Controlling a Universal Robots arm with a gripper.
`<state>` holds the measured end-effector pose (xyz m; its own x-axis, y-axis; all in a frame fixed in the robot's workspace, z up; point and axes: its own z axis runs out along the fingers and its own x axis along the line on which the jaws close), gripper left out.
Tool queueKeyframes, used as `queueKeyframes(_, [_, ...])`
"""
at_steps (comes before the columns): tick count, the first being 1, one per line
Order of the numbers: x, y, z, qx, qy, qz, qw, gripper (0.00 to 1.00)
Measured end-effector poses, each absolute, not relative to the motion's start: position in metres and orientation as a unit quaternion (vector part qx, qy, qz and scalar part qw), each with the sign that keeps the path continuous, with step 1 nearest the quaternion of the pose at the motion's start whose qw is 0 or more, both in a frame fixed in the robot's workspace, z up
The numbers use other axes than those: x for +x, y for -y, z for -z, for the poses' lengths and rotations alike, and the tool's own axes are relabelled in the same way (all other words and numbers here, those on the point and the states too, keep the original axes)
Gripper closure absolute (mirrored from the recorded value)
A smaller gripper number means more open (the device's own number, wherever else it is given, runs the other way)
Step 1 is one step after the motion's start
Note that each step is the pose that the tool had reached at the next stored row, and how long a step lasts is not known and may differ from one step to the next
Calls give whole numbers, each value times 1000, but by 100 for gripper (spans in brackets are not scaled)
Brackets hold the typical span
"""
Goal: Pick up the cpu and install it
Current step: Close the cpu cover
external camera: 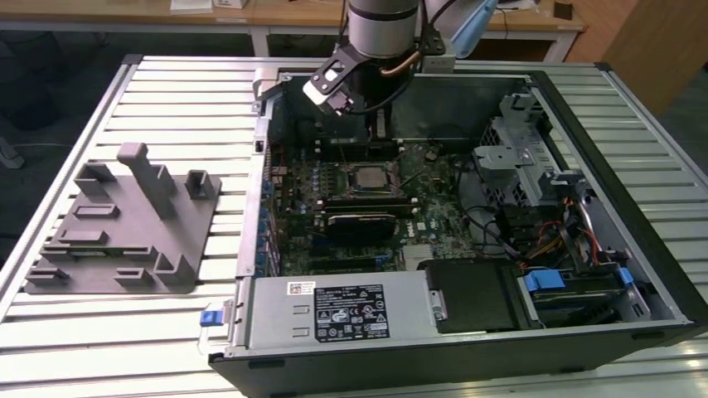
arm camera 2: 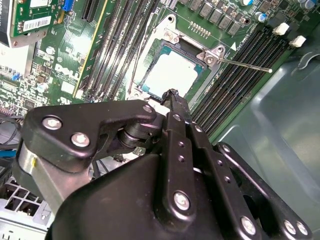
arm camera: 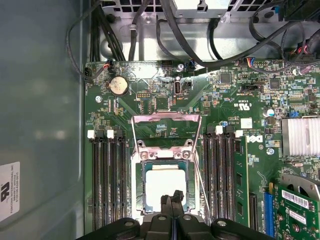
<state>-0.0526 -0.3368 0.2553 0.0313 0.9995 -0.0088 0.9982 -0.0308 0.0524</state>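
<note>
A silver-grey cylindrical arm (external camera: pixel 382 25) carries a black wrist block (external camera: pixel 350 84) and a copper-coloured cable (external camera: pixel 405 65). Its black claw (arm camera 2: pixel 172 96) is built of jointed link plates (arm camera 2: pixel 100 125) studded with silver screws (arm camera 2: pixel 181 200).

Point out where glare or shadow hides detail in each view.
Second wrist view: glare bleaches the cpu near white; first wrist view: the same washout on it and on the finned heatsink; exterior view: the motherboard lies in dim shade inside the case.
</note>
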Motion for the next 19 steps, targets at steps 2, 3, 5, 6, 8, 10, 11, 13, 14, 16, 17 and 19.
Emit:
queueKeyframes(2, [-53, 337, -256, 718, -696, -15, 22, 89])
queueKeyframes(3, [-53, 337, -257, 718, -696, -15, 22, 89])
queueKeyframes(5, [-53, 337, -261, 718, -696, -15, 22, 89])
queueKeyframes(6, [-53, 337, -263, 718, -696, -15, 22, 89])
queueKeyframes(8, [-53, 337, -267, 718, -696, -15, 22, 89])
queueKeyframes(10, [-53, 337, -268, 718, -696, -15, 22, 89])
queueKeyframes(11, [-53, 337, -268, 718, -696, -15, 22, 89])
queueKeyframes(13, [-52, 337, -268, 718, -696, -15, 22, 89])
queueKeyframes(14, [-51, 337, -268, 718, -696, -15, 22, 89])
queueKeyframes(16, [-47, 337, -268, 718, -696, -15, 22, 89])
queueKeyframes(17, [-44, 337, -268, 718, -696, -15, 22, 89])
queueKeyframes(19, [-38, 337, -268, 718, -696, -15, 22, 89])
